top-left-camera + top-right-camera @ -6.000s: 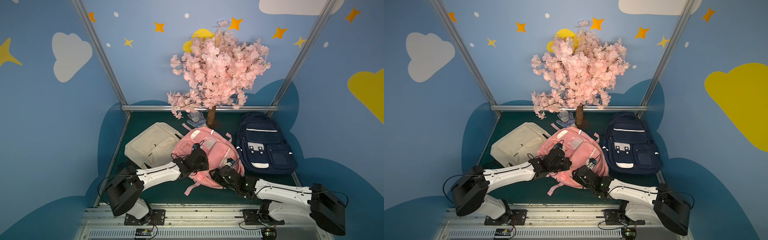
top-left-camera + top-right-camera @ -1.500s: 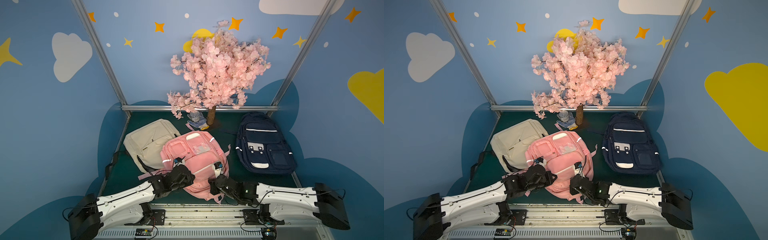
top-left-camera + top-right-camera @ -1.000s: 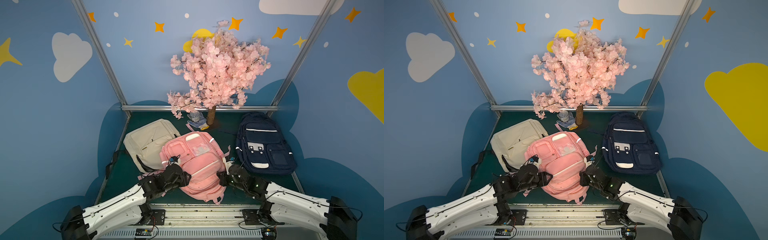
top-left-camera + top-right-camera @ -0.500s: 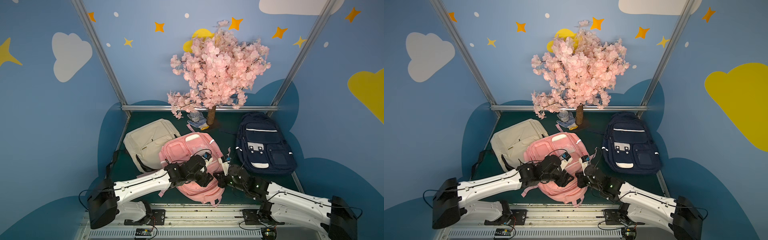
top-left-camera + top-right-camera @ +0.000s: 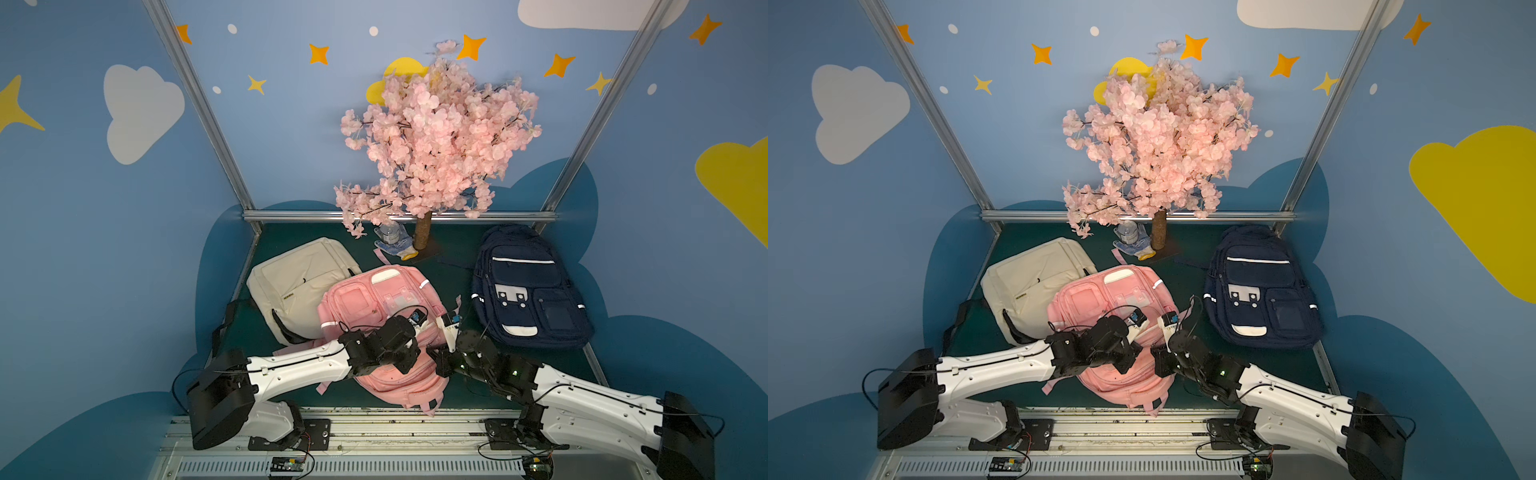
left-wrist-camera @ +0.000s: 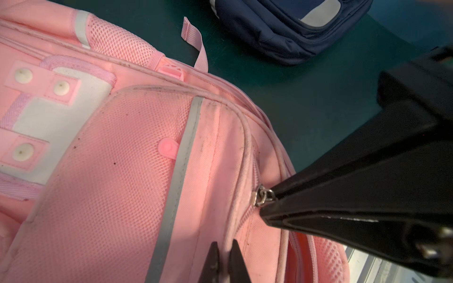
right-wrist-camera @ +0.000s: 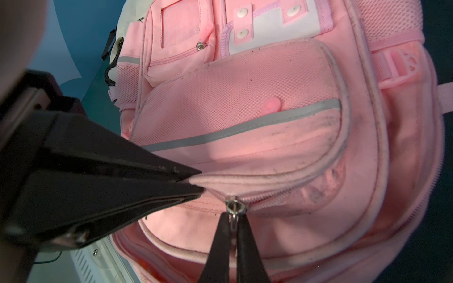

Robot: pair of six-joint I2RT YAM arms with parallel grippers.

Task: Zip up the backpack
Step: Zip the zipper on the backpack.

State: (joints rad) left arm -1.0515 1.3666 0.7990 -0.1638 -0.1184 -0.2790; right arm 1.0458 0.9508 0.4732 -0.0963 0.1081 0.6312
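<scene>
Zipper pull (image 7: 234, 207) on pink backpack (image 5: 374, 301) — right gripper (image 7: 232, 218) pinching.

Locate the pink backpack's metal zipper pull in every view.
Left wrist: zipper pull pinched in the right gripper tips, beside the mesh pocket.
Right wrist: between those same tips, near the left gripper pinching piping on the pink backpack.
Both top views: hidden where both grippers meet.
Shared landmark: the white snap patch, in all four.

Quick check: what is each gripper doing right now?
Left gripper: closed, pinching the pocket edge of the pink backpack.
Right gripper: closed on the zipper pull.
</scene>
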